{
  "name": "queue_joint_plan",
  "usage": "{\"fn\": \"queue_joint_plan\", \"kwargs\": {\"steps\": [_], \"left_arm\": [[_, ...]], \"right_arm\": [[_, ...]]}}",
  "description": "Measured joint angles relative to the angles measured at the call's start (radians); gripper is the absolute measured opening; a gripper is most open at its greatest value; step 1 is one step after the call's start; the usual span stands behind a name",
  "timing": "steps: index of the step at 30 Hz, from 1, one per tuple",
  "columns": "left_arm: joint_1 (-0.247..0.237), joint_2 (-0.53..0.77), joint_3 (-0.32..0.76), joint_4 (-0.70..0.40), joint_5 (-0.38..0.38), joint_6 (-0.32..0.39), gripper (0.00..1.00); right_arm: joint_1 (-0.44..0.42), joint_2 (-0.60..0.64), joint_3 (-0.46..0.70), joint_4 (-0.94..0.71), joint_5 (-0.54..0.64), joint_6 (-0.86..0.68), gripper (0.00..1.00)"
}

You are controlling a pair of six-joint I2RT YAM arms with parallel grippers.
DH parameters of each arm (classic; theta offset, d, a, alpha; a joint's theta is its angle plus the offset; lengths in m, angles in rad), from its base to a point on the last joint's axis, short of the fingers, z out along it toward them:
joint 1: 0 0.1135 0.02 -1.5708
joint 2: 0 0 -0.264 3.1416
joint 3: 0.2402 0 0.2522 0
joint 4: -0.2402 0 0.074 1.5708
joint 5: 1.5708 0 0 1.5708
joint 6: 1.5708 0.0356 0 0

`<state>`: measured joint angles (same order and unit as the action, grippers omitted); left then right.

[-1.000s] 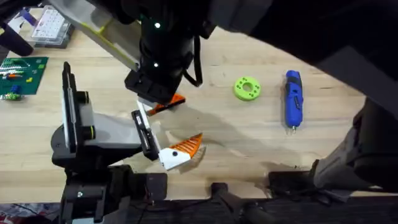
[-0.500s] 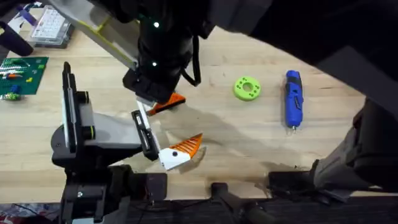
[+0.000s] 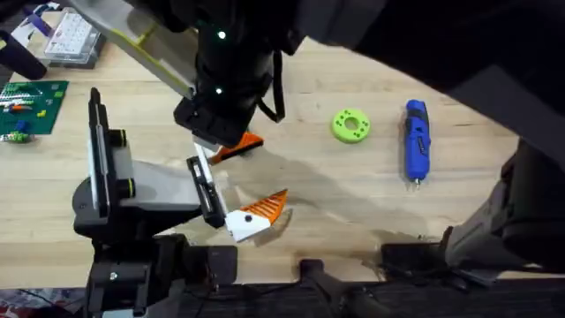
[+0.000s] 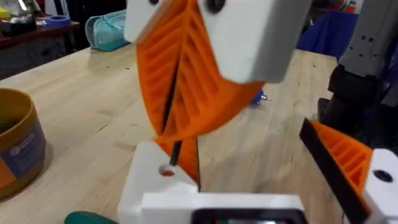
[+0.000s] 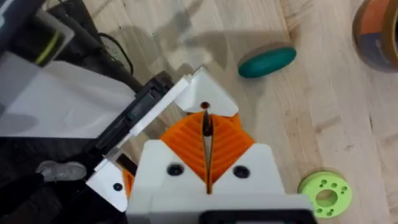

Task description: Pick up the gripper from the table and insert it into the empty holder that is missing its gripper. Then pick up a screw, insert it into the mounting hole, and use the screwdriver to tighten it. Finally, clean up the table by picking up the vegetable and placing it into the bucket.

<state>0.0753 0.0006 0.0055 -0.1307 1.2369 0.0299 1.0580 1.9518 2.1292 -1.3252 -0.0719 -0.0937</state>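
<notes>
Right wrist: right gripper (image 5: 206, 117) jaws clenched on thin dark screw (image 5: 207, 127) above the gripper's (image 5: 214, 94) white, holed base

A large dark blurred arm (image 3: 424, 44) covers the upper right of the overhead view; the table (image 3: 353, 185) beneath it is hidden. In the left wrist view a yellow bucket (image 4: 15, 146) is cut off at the left edge; the screwdriver (image 4: 258, 98) is mostly hidden.
</notes>
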Motion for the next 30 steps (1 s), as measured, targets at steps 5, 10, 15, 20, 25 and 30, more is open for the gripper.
{"fn": "queue_joint_plan", "kwargs": {"steps": [5,10,15,20,25,30], "left_arm": [[0.0,0.0,0.0,0.0,0.0,0.0,0.987],[0.0,0.0,0.0,0.0,0.0,0.0,0.986],[0.0,0.0,0.0,-0.001,0.0,-0.009,0.987],[0.0,0.0,0.0,-0.001,0.0,-0.01,0.987],[0.0,0.0,0.0,-0.001,-0.002,-0.01,0.987],[0.0,0.0,0.0,-0.001,-0.003,-0.016,0.987]], "right_arm": [[0.0,0.0,0.0,0.0,0.0,0.0,0.012],[0.0,0.015,0.0,-0.001,0.0,0.0,0.012],[0.0,0.044,0.0,-0.004,-0.004,0.0,0.012],[0.0,0.047,0.0,-0.002,-0.004,0.0,0.012],[0.0,0.047,0.0,0.003,-0.004,0.0,0.012],[0.0,0.052,0.0,0.005,-0.005,0.0,0.012]]}}
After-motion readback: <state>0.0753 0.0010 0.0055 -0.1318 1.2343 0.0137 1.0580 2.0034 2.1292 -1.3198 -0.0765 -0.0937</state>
